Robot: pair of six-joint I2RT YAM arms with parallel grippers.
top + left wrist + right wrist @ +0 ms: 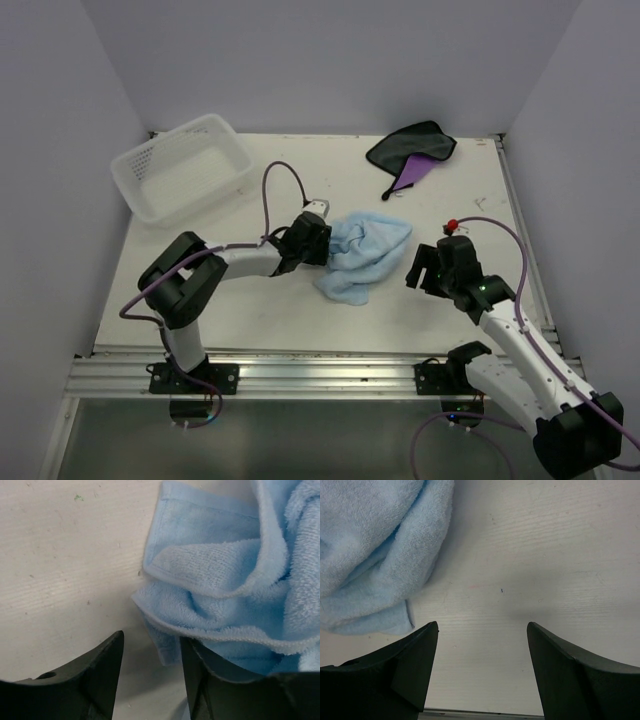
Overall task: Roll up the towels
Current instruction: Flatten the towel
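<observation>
The crumpled light blue towel (365,255) lies midway on the table (300,320), a corner between the half-parted left gripper (151,647) (not clamped), the right gripper (482,630) wide and empty beside it, the purple towel (415,150) near the far right corner.

A white plastic lattice basket (185,165) sits open side up at the far left corner of the pale, lightly scuffed counter (270,310), a tiny red thing (452,224) is on the right gripper, a metal rail (300,372) runs along the near edge, and plain greyish walls (330,60) close in three sides.
</observation>
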